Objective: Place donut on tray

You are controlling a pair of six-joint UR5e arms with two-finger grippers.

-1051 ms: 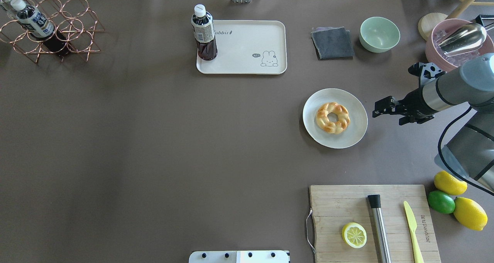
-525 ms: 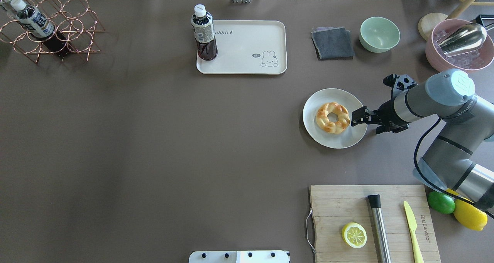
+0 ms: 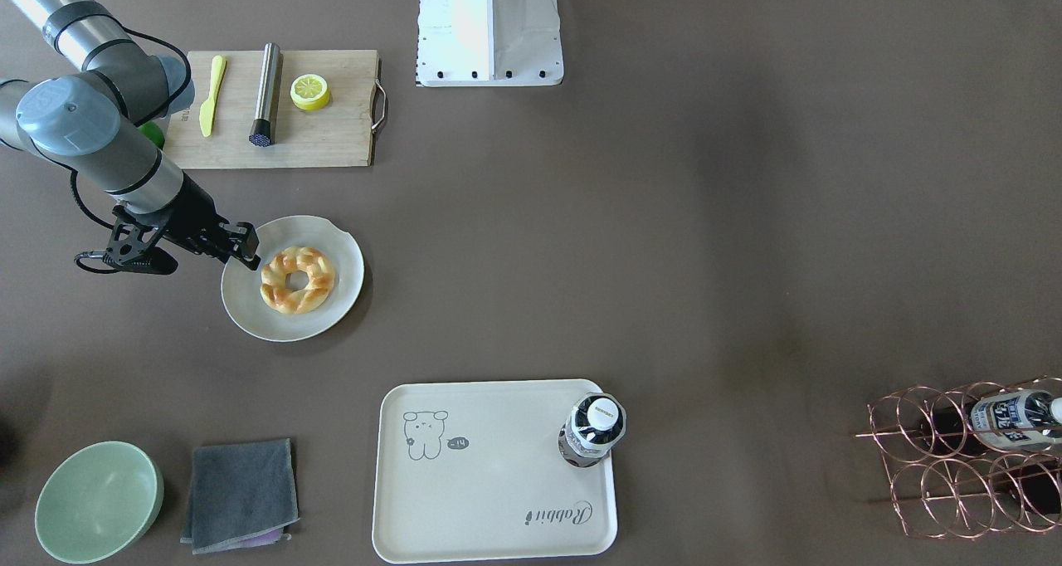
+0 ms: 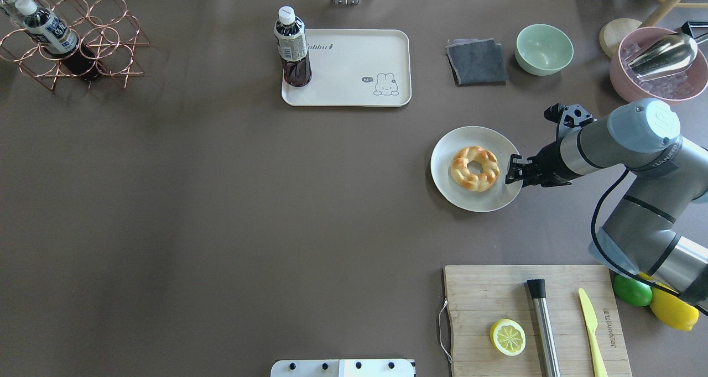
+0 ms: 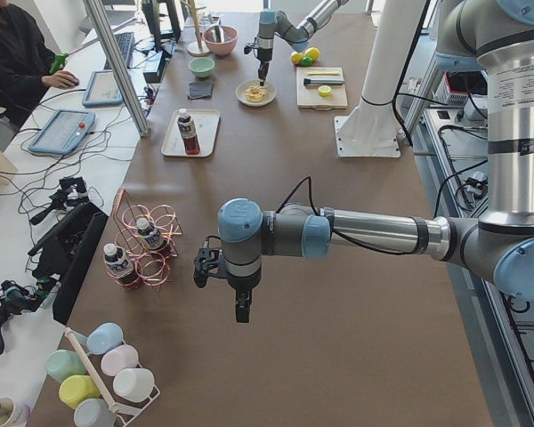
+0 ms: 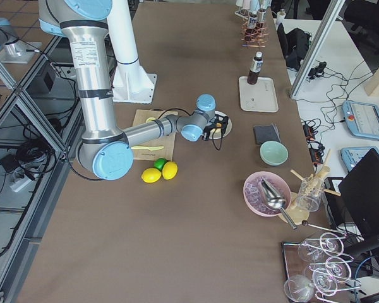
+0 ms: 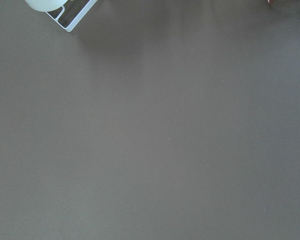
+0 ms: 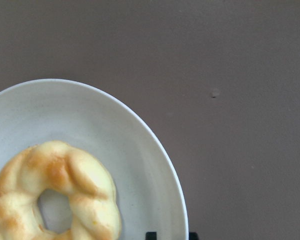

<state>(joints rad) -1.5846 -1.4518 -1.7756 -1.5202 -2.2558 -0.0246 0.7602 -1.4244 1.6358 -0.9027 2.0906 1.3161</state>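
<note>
— What are the arms built from?
— Silver tubes with pale blue-grey caps (image 4: pixel 644 125) on the joints. The right arm (image 4: pixel 586 143) has black bands round its tube and lettering beside one cap (too small to read).
— Any wiring?
— A black cable (image 4: pixel 596 214) loops along it; the left arm (image 5: pixel 365 233) has one too.
— And the ends?
— Black: the right hand (image 4: pixel 511 169) and the left hand (image 5: pixel 242 311) alike. The base (image 3: pixel 489 26) is white, with dark screws along its edge.
</note>
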